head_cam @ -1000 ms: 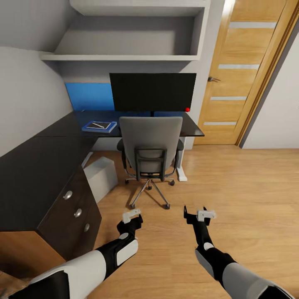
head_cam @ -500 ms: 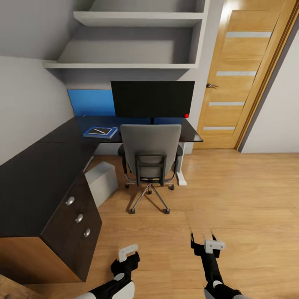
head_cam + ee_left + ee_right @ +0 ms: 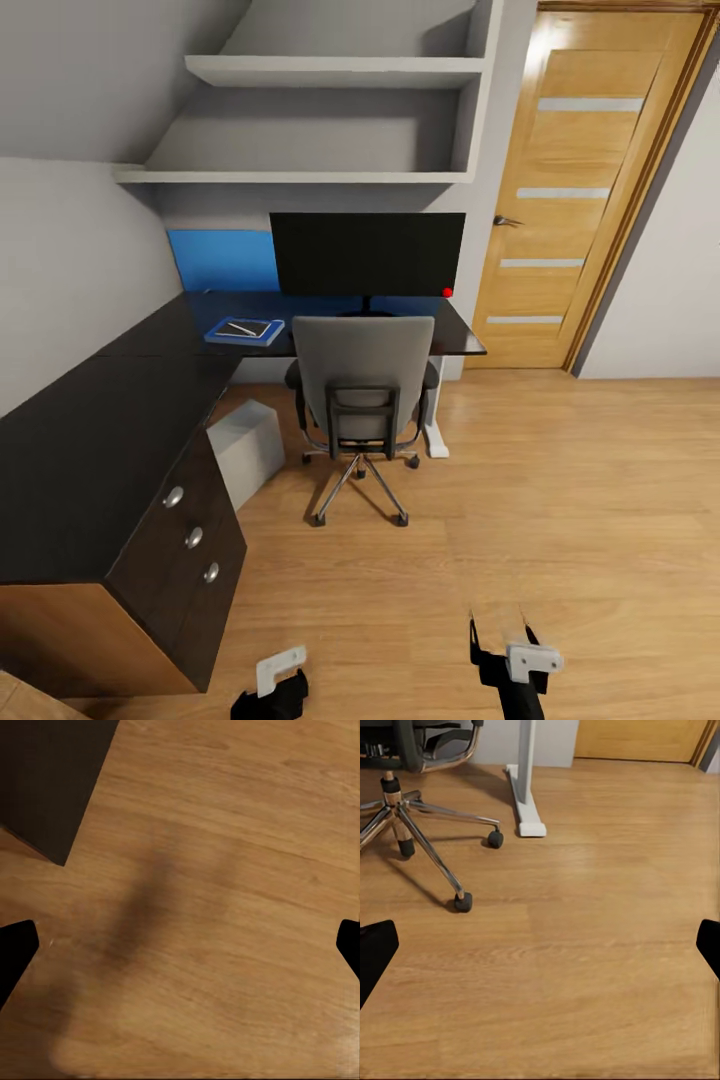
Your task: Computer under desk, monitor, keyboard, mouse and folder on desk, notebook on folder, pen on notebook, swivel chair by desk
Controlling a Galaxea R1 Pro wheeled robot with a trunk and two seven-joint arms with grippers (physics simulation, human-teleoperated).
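The big L-shaped glossy black desk point(image 3: 90, 440) ran from nine to twelve o'clock, the wide black flat monitor point(image 3: 366, 252) on it at twelve and the grey upholstered swivel chair point(image 3: 362, 392) tucked just before it. The pale grey box-shaped computer point(image 3: 246, 443) stood under the desk at eleven; on the desktop the bright blue folder point(image 3: 244, 331) carried the dark grey notebook point(image 3: 246, 327) and thin white pen point(image 3: 238, 326). At six, above bare wooden floor point(image 3: 560, 500), the left gripper point(image 3: 180, 945) and right gripper point(image 3: 540, 945) held nothing, jaws spread wide.
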